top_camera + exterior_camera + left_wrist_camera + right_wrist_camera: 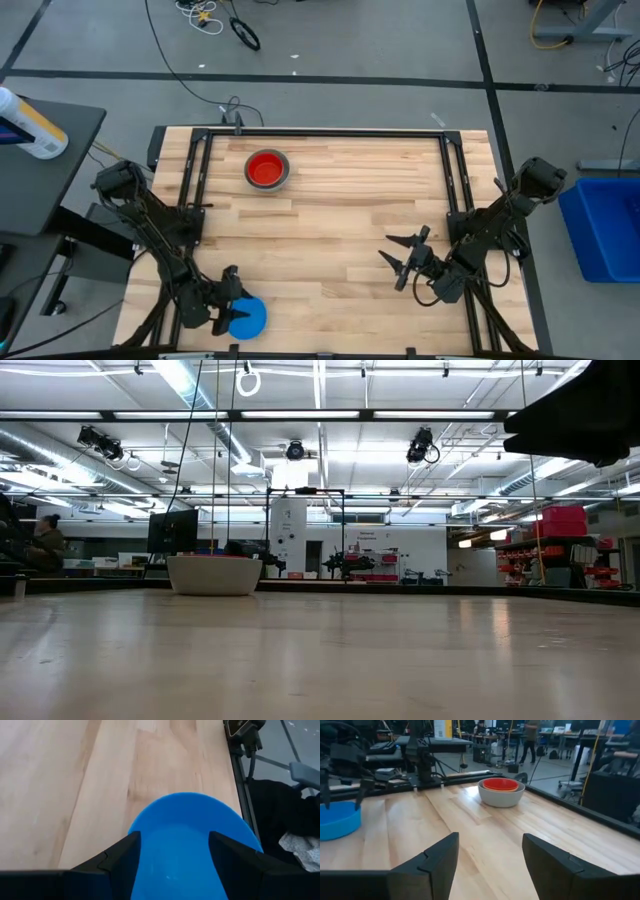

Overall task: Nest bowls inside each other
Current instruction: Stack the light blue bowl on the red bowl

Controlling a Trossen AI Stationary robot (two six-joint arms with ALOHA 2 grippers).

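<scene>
From the high view, the wooden table [330, 215] carries a stack of nested bowls near its far edge: a grey bowl [284, 176] on the outside with a red bowl [266, 168] on top inside it. A light blue bowl [249, 317] sits alone at the near left corner. The left gripper [228, 300] hangs right over that blue bowl's rim, its fingers spread to either side of it. The right gripper [404, 258] is over bare wood on the right half of the table, well apart from both bowls, with its two fingers splayed wide and nothing between them.

In the low view, the grey bowl [214, 576] stands on the tabletop at the left, a thin red rim [215, 557] showing just above its edge. A dark part of an arm [585, 415] fills the upper right corner; which arm it is cannot be told from here.

The left wrist view shows the light blue bowl [192, 840] lying between the left gripper's [174, 855] two dark fingers [122, 857], which stand apart on either side; whether they touch it cannot be told.

The right wrist view looks past the right gripper's [490, 862] parted, empty fingers [440, 857] across the table. The grey bowl [501, 797] holds a yellow rim [512, 789] and the red bowl [500, 783] within it. The light blue bowl [337, 820] is far off to one side, the left gripper [342, 785] above it. A person [530, 740] stands in the room behind.
</scene>
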